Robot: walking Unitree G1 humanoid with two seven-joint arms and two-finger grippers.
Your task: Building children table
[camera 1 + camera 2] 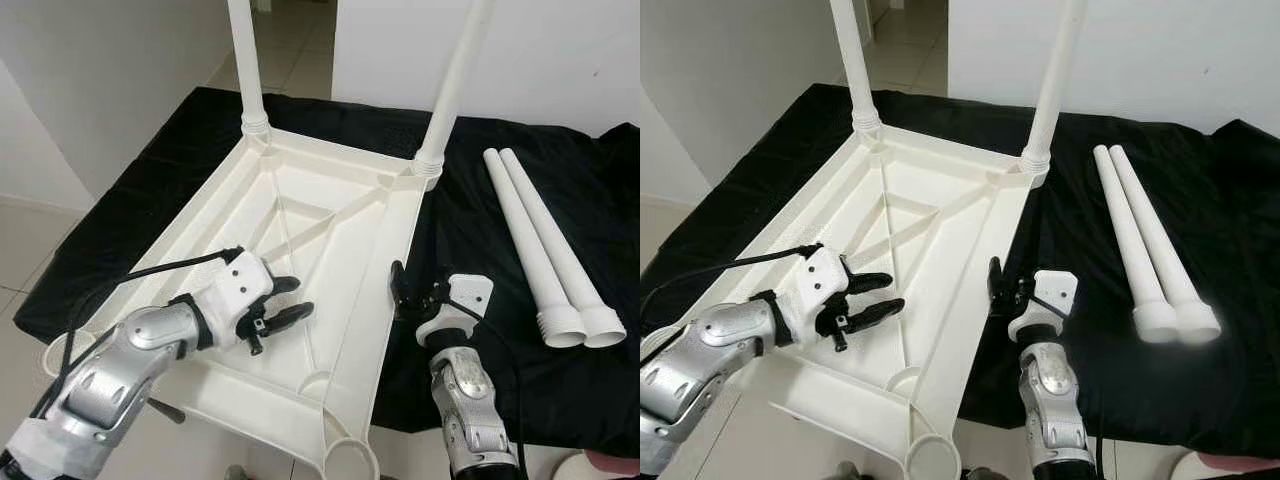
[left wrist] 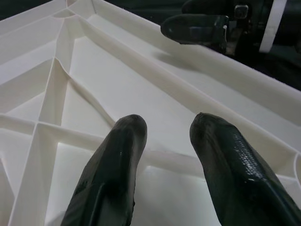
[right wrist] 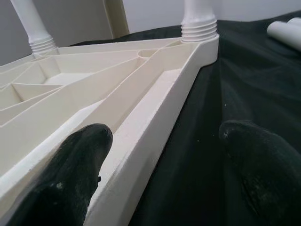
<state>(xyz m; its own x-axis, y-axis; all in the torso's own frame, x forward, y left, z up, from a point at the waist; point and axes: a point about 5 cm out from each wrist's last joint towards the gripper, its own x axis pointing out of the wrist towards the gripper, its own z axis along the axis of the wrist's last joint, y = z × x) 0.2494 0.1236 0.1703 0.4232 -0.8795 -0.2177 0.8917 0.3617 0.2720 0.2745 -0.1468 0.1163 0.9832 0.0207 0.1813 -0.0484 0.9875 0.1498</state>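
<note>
White plastic: the kids' tabletop (image 1: 300,260) lies upside down on a bench covered in black cloth (image 1: 480,260), ribs facing up, its near end hanging over the bench edge.
Done so far: two legs (image 1: 455,75) already stand upright in the two far corner sockets, so I'd call it about halfway.
Left to do: two loose legs (image 1: 545,250) lie side by side on the cloth, well off to the robot's right of the tabletop, untouched.
Sockets: the near corner socket (image 1: 347,460) is a round cup with nothing in it; the one on the left corner is hidden behind the arm, can't tell.
Left end effector (image 1: 283,302): hovering over the underside near the middle rib, fingers spread a bit, holding nothing.
Right end effector (image 3: 164,188): down at the tabletop's right rim, fingers wide apart, one over the rim and one over the cloth, not pinching anything yet.
Guess: looks like it's about to straddle that rim, maybe to steady or shift the top before the next leg.
</note>
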